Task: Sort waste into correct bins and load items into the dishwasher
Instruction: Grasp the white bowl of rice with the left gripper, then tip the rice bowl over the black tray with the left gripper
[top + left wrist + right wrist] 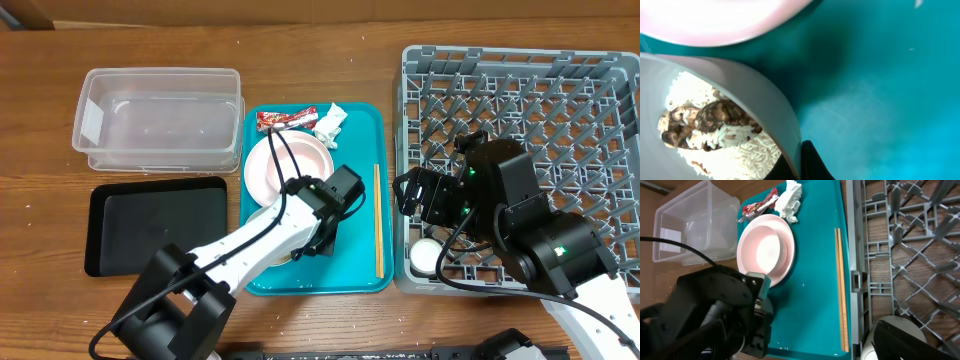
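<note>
On the teal tray [360, 120], the left gripper [305, 235] is pinching the rim of the grey bowl [760, 95] of rice and brown scraps [715, 125], while the right gripper [420, 215], spread wide, is hanging above the white cup [427, 255] in the dish rack [520, 100].

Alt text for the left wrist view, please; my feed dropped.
A pale grey bowl holding white rice and brownish food scraps sits on the teal tray, dark gripper fingers pinching its rim. The edge of a pink plate shows above.
</note>
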`<act>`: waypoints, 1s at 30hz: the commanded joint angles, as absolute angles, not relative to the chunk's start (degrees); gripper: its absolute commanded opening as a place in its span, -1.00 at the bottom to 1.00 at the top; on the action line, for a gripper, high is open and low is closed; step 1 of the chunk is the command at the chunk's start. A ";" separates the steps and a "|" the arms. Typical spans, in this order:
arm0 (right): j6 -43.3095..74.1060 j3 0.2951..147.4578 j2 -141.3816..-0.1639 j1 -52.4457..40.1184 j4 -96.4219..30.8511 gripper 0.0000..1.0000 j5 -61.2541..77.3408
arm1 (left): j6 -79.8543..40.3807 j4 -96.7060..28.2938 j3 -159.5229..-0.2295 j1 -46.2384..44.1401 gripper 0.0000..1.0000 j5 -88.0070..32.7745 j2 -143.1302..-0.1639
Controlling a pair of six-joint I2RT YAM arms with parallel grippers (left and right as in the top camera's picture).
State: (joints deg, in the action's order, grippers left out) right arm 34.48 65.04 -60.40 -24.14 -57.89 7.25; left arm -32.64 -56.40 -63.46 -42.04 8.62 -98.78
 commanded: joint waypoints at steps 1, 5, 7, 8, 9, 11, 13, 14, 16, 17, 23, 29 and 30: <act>34.09 65.98 -60.18 -24.43 -57.56 0.94 6.92 | -33.69 -59.07 -68.34 -42.46 -0.92 8.93 -96.07; 34.09 65.98 -60.18 -24.43 -57.56 0.94 6.92 | -33.71 -61.23 -69.60 -41.17 -0.92 5.98 -90.87; 34.09 65.98 -60.18 -24.43 -57.58 0.94 6.94 | -33.71 -62.35 -69.60 -39.40 -0.91 3.64 -88.25; 34.09 65.98 -60.18 -24.43 -57.67 0.94 6.92 | -33.67 -63.29 -69.60 -37.78 -0.92 2.24 -86.65; 34.09 65.98 -60.18 -24.43 -57.76 0.94 6.92 | -33.41 -64.25 -69.60 -36.01 -0.92 1.10 -85.27; 34.09 65.98 -60.18 -24.43 -57.93 0.94 6.92 | -32.03 -66.08 -69.60 -31.66 -0.91 -1.48 -82.65; 34.09 65.98 -60.18 -24.43 -58.11 0.94 6.92 | -27.22 -67.33 -69.58 -24.69 -0.91 -7.35 -79.70; 34.09 65.98 -60.18 -24.43 -58.19 0.94 6.92 | -24.86 -67.53 -69.58 -21.45 -0.91 -10.35 -78.78; 34.09 65.98 -60.18 -24.43 -58.39 0.94 6.92 | -19.57 -67.90 -69.54 -14.28 -0.91 -17.32 -77.65; 34.09 65.98 -60.18 -24.43 -58.48 0.94 6.92 | -17.02 -68.25 -69.52 -10.50 -0.92 -20.91 -77.47; 34.09 65.98 -60.18 -24.43 -59.68 0.94 6.92 | 0.25 -69.95 -66.76 13.56 -0.91 -41.32 -78.72; 34.09 65.98 -60.18 -24.43 -60.03 0.95 6.85 | 14.37 -69.73 -60.05 31.64 -0.91 -58.11 -83.00; 34.11 65.98 -60.18 -24.43 -60.01 0.95 6.50 | 16.78 -69.76 -59.07 33.41 -0.92 -61.12 -84.29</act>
State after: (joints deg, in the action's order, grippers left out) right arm 34.46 65.04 -60.38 -24.14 -60.10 7.20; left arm 4.12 -69.58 -62.06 28.69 -45.45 -81.28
